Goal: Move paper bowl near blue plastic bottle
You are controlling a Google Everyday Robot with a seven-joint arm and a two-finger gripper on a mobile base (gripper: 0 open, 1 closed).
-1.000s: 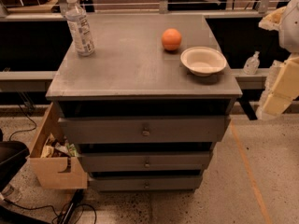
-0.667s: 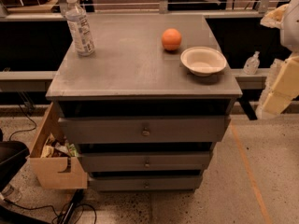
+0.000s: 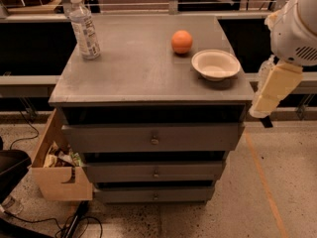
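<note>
Comparing with a second ago, nothing has shifted: the paper bowl [image 3: 216,64] sits across the counter [image 3: 138,78] from the blue plastic bottle [image 3: 84,28]. The pincer [image 3: 262,115] hangs farther still from the bottle; I cannot tell its state. The move looks unstarted.

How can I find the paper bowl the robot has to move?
Look at the big grey drawer cabinet; on its top, near the right edge, sits the small shallow cream paper bowl. The robot's gripper hangs just beyond that edge. Unlike the round orange ball beside it and the tall clear bluish plastic bottle at the far left corner, it is a wide, open dish.
</note>
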